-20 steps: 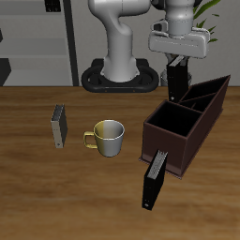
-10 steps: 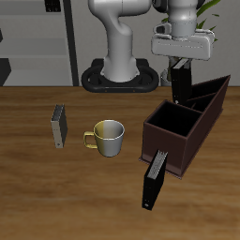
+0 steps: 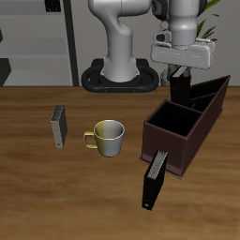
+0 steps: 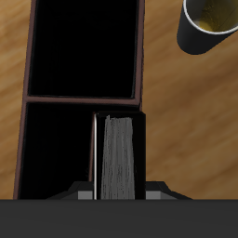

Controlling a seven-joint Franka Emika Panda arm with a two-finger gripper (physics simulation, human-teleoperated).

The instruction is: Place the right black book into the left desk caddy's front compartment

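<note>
The black book [image 3: 180, 89] has sunk a little and slid sideways over the last second. It now hangs upright, its lower end at the small side well of the caddy [image 3: 202, 131]. My tool [image 3: 182, 69] is clamped on its top edge. Through the wrist camera the book's [image 4: 119, 158] pages sit squarely over that well, the one toward the mug [image 3: 109, 138]. I judge the drop is close, if this is the front compartment. The second black book [image 3: 154, 181] leans at the caddy's near end.
</note>
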